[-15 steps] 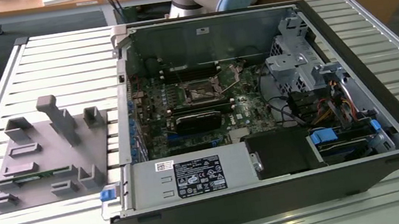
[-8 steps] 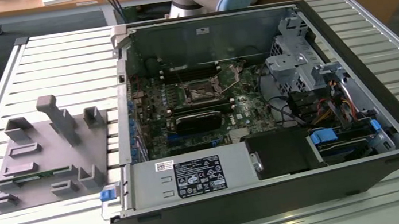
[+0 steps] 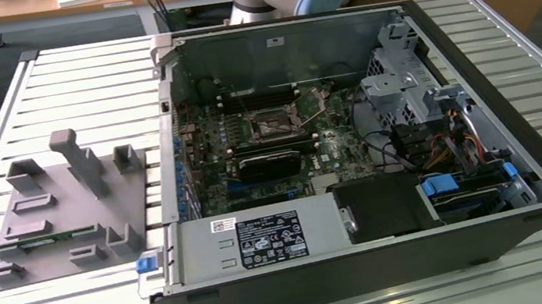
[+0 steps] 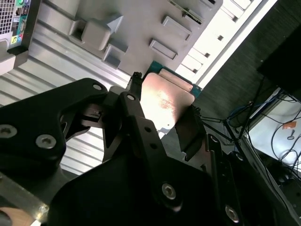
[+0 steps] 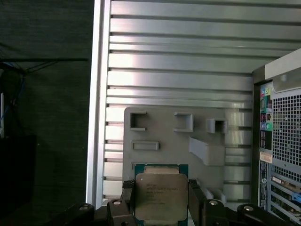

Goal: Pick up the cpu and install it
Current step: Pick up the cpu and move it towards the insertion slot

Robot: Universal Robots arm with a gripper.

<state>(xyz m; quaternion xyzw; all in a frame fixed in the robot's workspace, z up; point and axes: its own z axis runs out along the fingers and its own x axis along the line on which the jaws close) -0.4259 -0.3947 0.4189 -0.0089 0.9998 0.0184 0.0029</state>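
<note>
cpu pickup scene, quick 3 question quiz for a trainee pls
1. True or false: the gripper has the cpu clamped between its fingers.
2. In the exterior view, where is the grey fixture tray relative to the computer case?
A. on the exterior view's left of it
B. inside it
C. on the exterior view's right of it
3. Short answer: is the cpu seated in the motherboard socket yet?

Key
1. True: a finger sits on each side of the chip in both wrist views.
2. A
3. No, it is in the gripper.
</note>
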